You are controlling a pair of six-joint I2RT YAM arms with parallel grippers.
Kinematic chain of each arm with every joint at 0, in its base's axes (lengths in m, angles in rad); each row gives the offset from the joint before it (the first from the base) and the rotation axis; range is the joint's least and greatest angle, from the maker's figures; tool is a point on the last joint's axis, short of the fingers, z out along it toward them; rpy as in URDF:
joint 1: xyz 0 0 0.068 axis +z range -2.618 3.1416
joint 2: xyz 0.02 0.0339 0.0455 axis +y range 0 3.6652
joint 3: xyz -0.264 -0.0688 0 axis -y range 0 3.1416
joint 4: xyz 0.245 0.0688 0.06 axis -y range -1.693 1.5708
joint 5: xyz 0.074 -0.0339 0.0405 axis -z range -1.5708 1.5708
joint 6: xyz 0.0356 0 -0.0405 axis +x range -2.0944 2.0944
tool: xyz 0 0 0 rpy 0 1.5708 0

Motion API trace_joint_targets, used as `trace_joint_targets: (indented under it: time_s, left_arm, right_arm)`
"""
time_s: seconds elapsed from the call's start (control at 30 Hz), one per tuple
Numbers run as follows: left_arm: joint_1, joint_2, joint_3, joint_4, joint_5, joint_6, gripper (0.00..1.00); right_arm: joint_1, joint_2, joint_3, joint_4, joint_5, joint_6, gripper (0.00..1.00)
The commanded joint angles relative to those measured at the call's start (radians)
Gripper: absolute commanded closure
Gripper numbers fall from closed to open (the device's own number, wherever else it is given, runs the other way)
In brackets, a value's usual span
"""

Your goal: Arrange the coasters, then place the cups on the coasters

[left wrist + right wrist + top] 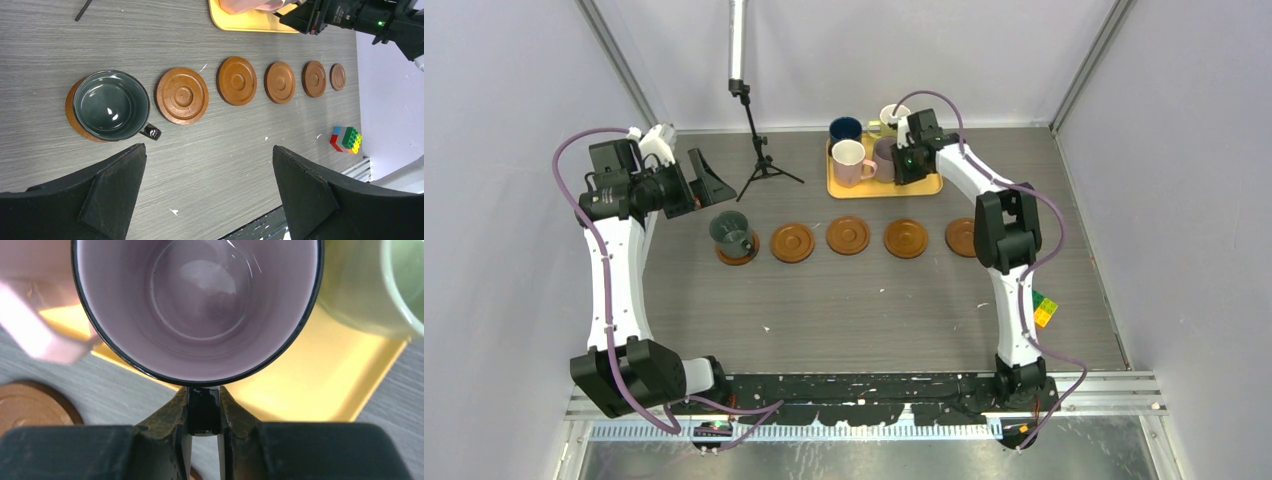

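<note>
Several brown coasters [182, 95] lie in a row across the table. A dark green cup [729, 230] stands on the leftmost coaster [737, 255]. On the yellow tray [924, 186] stand the navy cup [845, 129], the pink cup [849, 160], the pale yellow cup [894, 115] and the mauve cup [200, 305]. A light green cup [395, 285] sits beside the mauve one. My right gripper [203, 412] is shut on the mauve cup's dark handle, over the tray's near edge. My left gripper [210, 190] hangs open above bare table, near the dark green cup.
A black tripod stand [759, 150] rises behind the left end of the row. A multicoloured toy block [1045, 311] lies at the right edge of the table. My right arm's elbow [1004, 230] hides the right end of the row in the top view.
</note>
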Motion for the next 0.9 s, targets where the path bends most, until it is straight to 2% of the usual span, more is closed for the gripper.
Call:
trace_joint_targets:
  time_s: [0.0,0.23,0.43,0.7,0.87]
  left_arm:
    - [-0.001,-0.043,0.023,0.028,-0.005,-0.005,0.00]
    - [-0.001,-0.061,0.020,0.029,-0.021,-0.009,0.00]
    - [-0.001,-0.061,0.020,0.029,-0.039,-0.015,0.00]
    - [-0.001,-0.073,0.013,0.032,-0.052,-0.014,0.00]
    - [-0.001,-0.082,0.007,0.035,-0.085,-0.023,0.00]
  right_arm:
    - [-0.016,-0.215,-0.050,0.086,-0.016,-0.013,0.99]
    - [-0.016,-0.359,-0.098,0.078,-0.091,0.035,1.00]
    - [0.041,-0.496,-0.124,0.019,-0.050,0.117,0.99]
    - [0.280,-0.566,-0.192,0.018,0.096,0.176,1.00]
    - [0.484,-0.531,-0.228,0.068,0.384,0.234,1.00]
